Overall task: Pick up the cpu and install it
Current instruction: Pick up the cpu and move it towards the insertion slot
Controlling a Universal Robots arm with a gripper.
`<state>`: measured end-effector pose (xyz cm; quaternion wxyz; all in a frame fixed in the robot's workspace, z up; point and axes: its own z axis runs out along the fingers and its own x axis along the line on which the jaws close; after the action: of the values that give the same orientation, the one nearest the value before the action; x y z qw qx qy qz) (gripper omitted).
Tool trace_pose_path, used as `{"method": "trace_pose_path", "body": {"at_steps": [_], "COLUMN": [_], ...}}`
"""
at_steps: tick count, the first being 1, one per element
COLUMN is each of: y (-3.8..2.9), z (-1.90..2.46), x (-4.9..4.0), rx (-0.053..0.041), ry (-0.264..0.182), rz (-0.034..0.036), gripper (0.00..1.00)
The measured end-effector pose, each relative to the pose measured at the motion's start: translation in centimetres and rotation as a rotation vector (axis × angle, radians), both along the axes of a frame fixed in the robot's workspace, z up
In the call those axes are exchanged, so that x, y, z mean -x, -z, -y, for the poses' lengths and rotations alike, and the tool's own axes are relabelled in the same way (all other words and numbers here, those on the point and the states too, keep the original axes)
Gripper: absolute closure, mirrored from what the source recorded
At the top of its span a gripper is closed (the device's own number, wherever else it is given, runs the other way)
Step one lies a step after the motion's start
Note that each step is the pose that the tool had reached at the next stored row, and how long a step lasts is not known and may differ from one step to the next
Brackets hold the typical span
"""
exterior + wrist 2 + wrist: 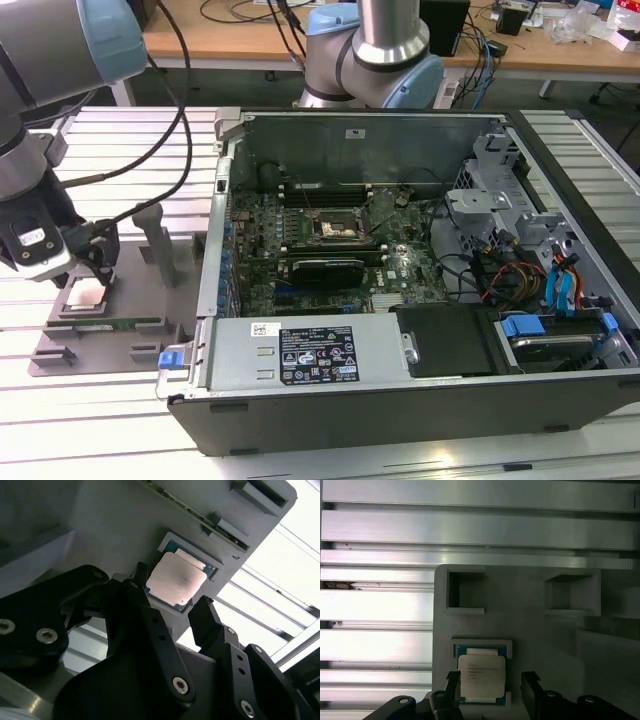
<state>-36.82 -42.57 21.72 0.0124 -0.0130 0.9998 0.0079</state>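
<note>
While the unclenched gripper point(491, 682) straddles the cpu point(481, 676) at the case's point(400, 415) nine o'clock, an off-centre squeeze could tilt it.

Table point(590, 140) of ribbed silver aluminium slats, pale glare bright on slats at exterior view's left. Behind it, long wooden table point(220, 45) across back of room, strewn with black cables point(240, 12). Strip of dark grey floor point(560, 88) between them.

bright daylight-like light, glare on aluminium slats point(375, 605) (case point(360, 140) interior dimmer)
</note>
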Motion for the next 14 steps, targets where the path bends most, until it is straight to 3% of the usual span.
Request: {"method": "trace_pose_path", "body": {"at_steps": [2,3,4,14], "y": [0.05,1.2,2.19,2.7], "z": [0.01,0.01,0.01,0.01], "x": [0.0,0.23,0.32,0.38], "rx": [0.0118,0.0151,0.0152,0.0151], "ry": [-0.008,-0.048,-0.048,-0.048], "rz": [-0.0001,0.0002,0.0,0.0001], "gripper": [0.4,0.4,0.4,0.4]}}
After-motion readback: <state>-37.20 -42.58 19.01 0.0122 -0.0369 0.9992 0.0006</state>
